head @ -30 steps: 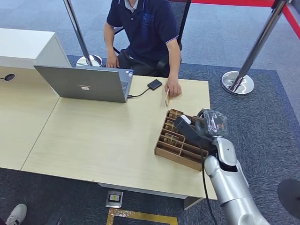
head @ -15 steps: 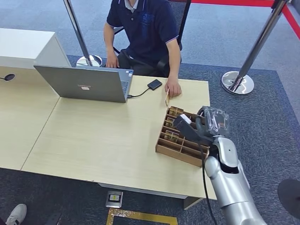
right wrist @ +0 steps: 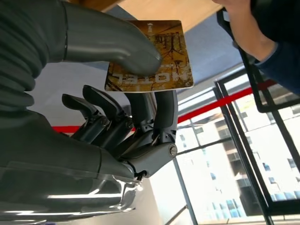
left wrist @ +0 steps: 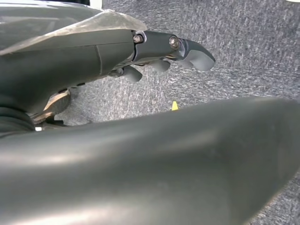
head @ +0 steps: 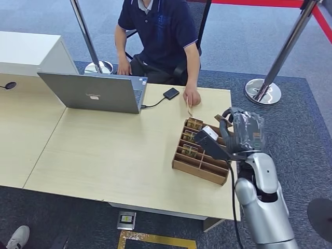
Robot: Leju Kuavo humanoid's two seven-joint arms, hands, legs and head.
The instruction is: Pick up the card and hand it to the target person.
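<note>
**Q:** Hands first, going left to right: what is each one doing?

**A:** Left hand [left wrist: 166, 51] is hanging over grey carpet, fingers loosely extended and holding nothing. Right hand [head: 235, 136] is hovering over the far right corner of the wooden tray [head: 184, 167]. In the right wrist view this hand [right wrist: 141, 117] is pinching the card [right wrist: 159, 58] between thumb and fingers; the card is printed in brown and gold.

**Q:** Where is the person sitting?

**A:** Across the bench [head: 106, 150], behind the tray, to the right of a grey laptop [head: 94, 93]. The person's hand [head: 192, 97] is resting on the bench near the tray's far edge and seems to be holding a small card of its own.

**Q:** How should the handover go?

**A:** My judgement: the arm should be reaching forward and slightly left, lifting the card clear of the tray's dividers, presenting the card's free edge toward the person's hand, and keeping the pinch firm until the person is gripping it.
</note>
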